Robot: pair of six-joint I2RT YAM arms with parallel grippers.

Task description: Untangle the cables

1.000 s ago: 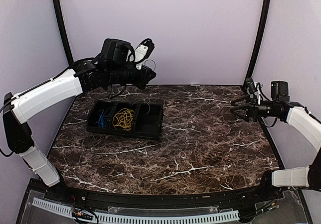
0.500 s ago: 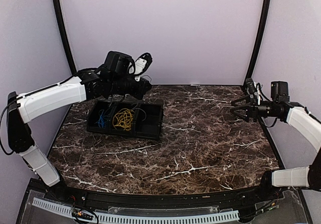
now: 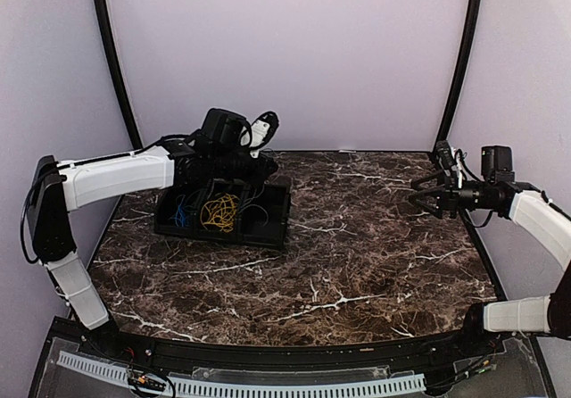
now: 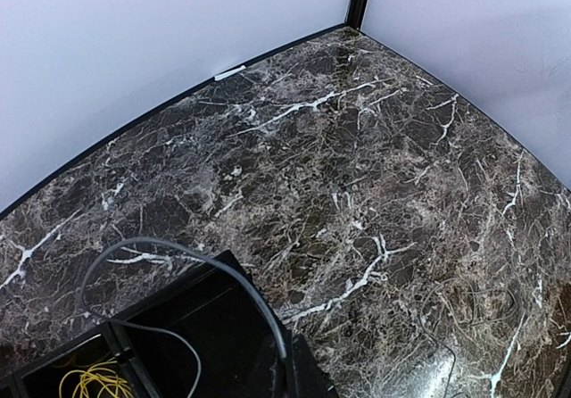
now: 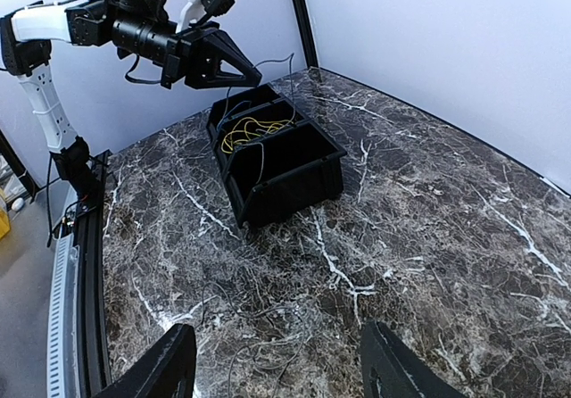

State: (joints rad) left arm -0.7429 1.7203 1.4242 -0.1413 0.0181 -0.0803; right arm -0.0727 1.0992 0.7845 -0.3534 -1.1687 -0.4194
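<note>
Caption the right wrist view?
Left gripper, shut on a dark cable, holds it above the black tray; yellow cable lies in its middle compartment; right gripper open.

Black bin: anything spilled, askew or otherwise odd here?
One thing: a thin black cable loops out past the bin's far rim over the table, apparently pinched in the shut left gripper. The blue cable and yellow cable lie in separate compartments.

Loose yellow coil (image 3: 220,211) in middle compartment of bin (image 3: 268,236), blue tangle (image 3: 181,211) in the left one; thin black cable (image 4: 152,246) looped up out of right compartment, pinched in left gripper (image 5: 252,80) jaws
</note>
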